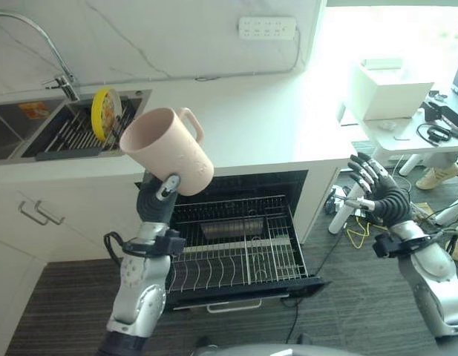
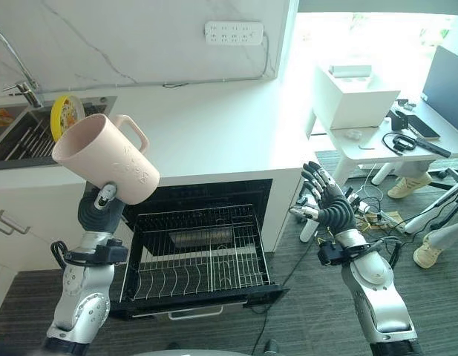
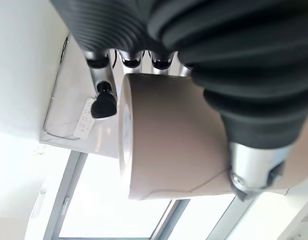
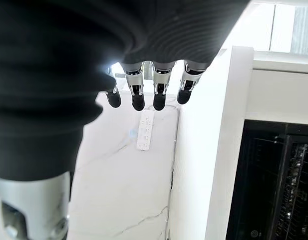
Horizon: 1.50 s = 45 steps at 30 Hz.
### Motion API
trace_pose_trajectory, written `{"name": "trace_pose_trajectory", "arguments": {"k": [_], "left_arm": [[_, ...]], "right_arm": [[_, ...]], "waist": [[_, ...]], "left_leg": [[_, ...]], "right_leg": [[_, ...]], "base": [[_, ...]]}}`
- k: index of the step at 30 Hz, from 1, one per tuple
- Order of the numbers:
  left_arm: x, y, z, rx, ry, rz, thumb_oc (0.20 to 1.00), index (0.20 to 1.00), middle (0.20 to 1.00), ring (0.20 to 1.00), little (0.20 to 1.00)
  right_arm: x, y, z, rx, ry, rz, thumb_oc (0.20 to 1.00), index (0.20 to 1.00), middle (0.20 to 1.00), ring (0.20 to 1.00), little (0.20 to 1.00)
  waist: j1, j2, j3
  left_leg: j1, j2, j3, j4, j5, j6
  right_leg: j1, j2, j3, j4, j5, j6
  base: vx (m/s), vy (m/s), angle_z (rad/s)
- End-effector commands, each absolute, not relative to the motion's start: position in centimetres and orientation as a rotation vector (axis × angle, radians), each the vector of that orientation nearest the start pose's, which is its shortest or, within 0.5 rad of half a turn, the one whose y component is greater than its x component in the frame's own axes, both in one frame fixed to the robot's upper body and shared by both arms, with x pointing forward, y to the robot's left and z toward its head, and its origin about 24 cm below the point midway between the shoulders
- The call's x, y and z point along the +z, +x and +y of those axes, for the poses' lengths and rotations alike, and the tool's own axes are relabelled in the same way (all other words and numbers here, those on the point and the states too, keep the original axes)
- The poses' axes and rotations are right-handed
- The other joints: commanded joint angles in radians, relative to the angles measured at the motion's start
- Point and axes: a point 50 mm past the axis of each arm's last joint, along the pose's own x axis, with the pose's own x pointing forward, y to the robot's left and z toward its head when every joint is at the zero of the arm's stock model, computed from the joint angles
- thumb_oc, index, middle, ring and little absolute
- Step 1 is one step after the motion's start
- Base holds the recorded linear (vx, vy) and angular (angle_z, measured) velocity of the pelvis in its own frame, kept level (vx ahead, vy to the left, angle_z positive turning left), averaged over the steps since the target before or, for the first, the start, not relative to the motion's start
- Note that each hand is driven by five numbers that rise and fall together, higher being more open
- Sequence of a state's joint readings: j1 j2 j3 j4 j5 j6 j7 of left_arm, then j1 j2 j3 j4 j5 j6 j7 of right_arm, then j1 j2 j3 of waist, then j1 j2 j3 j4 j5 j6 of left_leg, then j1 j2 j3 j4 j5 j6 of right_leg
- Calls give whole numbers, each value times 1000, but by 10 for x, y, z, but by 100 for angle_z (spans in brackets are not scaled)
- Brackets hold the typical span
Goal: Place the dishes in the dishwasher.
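Fingers of left hand (image 1: 156, 199) clamp pink mug (image 1: 168, 150) above pulled-out dishwasher rack (image 1: 236, 241); right hand (image 2: 329, 204) spread

A white countertop (image 1: 266, 126) with a sink (image 1: 36, 133) set in its left end; a yellow plate (image 1: 105, 113) stands upright in the sink's rack.

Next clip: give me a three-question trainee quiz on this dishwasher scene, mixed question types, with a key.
1. True or false: the left hand grips a pale pink plastic mug.
2. The pulled-out wire dishwasher rack holds: A) plates B) no dishes C) the mug.
3. Fill in: the round yellow plate stands in the ___.

Key: 1 true. 2 B. 3 sink. The right hand is open and holds nothing.
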<state>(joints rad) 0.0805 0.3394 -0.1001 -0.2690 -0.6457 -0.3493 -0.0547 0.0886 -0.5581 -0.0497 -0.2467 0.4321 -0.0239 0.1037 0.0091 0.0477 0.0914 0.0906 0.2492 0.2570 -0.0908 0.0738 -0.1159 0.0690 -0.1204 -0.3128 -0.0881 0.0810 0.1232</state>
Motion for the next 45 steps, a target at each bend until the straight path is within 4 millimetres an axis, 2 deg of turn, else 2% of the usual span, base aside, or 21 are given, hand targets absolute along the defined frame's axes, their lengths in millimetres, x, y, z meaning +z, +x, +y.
{"name": "trace_pose_trajectory", "arguments": {"k": [1,6,9,13,19,25,30,45], "left_arm": [[148,227,193,-198,-181,-590,200,200,200,200,200],[141,231,190,-161,-76,-538,200,200,200,200,200],[133,236,186,-128,3,-494,200,200,200,200,200],[119,249,182,-40,156,-426,200,200,200,200,200],[112,266,173,61,339,-418,200,200,200,200,200],[114,277,164,144,408,-453,200,200,200,200,200],[122,288,154,268,461,-536,200,200,200,200,200],[142,292,147,464,596,-712,200,200,200,200,200]], "right_arm": [[145,237,-218,235,-152,-331,1000,1000,1000,1000,1000],[156,237,-208,295,-122,-378,1000,1000,1000,1000,1000],[164,236,-194,358,-129,-423,1000,1000,1000,1000,1000],[172,243,-179,422,-107,-436,1000,1000,1000,1000,1000],[180,251,-159,469,-82,-457,1000,1000,1000,1000,1000],[183,259,-143,492,-14,-439,1000,1000,1000,1000,1000],[180,268,-121,522,51,-373,1000,1000,1000,1000,1000],[167,280,-104,439,210,-219,1000,1000,1000,1000,1000]], "waist": [[15,-60,-34],[15,-52,-36],[16,-48,-38],[17,-46,-41],[12,-48,-50],[8,-50,-55],[3,-56,-64],[1,-62,-73]], "left_leg": [[-29,25,8,4,-10,-28],[-32,28,2,4,-8,-34],[-31,30,4,4,-9,-36],[-24,26,2,4,-15,-36],[-15,21,0,4,-23,-32],[-7,16,0,4,-28,-29],[1,13,2,4,-33,-28],[10,12,-1,4,-39,-30]], "right_leg": [[40,-130,-66,1,-54,54],[38,-130,-74,1,-54,56],[38,-133,-81,1,-52,57],[42,-132,-83,1,-55,57],[43,-134,-77,1,-56,59],[46,-135,-71,1,-57,59],[50,-135,-63,1,-59,58],[56,-134,-63,1,-60,56]], "base": [[23,-75,2],[15,-40,4],[-14,-9,7],[-17,1,5],[0,0,0],[0,0,0],[0,0,0],[1,1,-1]]}}
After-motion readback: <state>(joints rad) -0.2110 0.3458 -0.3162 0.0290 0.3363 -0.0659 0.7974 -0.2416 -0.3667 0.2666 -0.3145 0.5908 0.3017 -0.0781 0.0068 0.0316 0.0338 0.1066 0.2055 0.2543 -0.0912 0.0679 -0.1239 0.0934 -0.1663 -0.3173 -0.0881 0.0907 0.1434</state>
